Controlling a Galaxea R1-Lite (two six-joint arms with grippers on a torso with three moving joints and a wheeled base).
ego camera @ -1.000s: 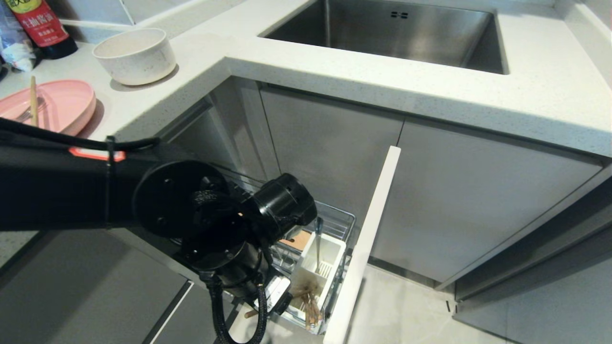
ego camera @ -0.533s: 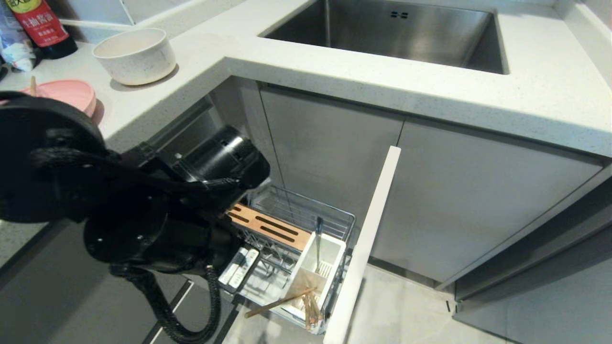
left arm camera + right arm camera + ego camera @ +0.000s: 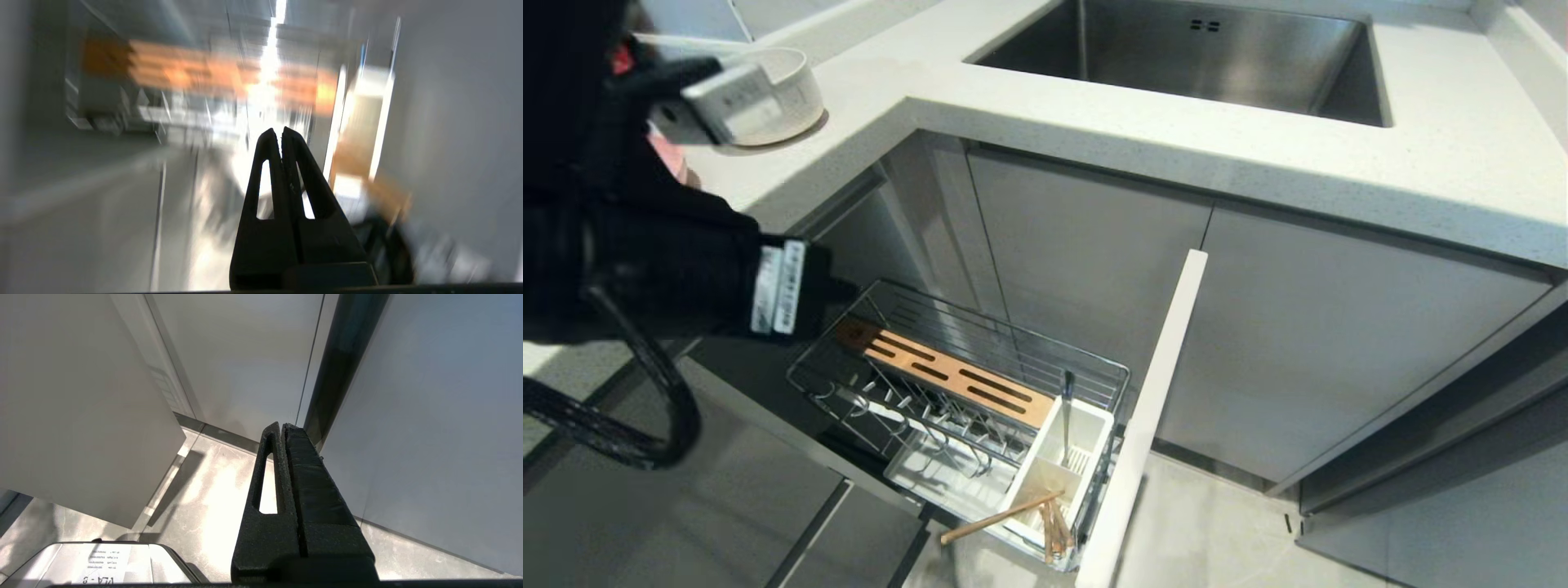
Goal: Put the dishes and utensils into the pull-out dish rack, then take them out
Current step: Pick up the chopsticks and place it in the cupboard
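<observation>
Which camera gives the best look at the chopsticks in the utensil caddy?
The head view: the chopsticks show clearly in the white caddy, one leaning out over its edge. The left wrist view shows only blurred tan smears near the rack. The right wrist view shows none, just cabinet fronts and floor.

A home kitchen: a steel sink (image 3: 1201,57) set into the speckled white table (image 3: 1258,155) at twelve o'clock, flat grey cabinet doors (image 3: 1086,245) beneath, and a pull-out dish rack (image 3: 964,392) drawn open at six o'clock, with a cream bowl (image 3: 784,90) at ten o'clock.
</observation>
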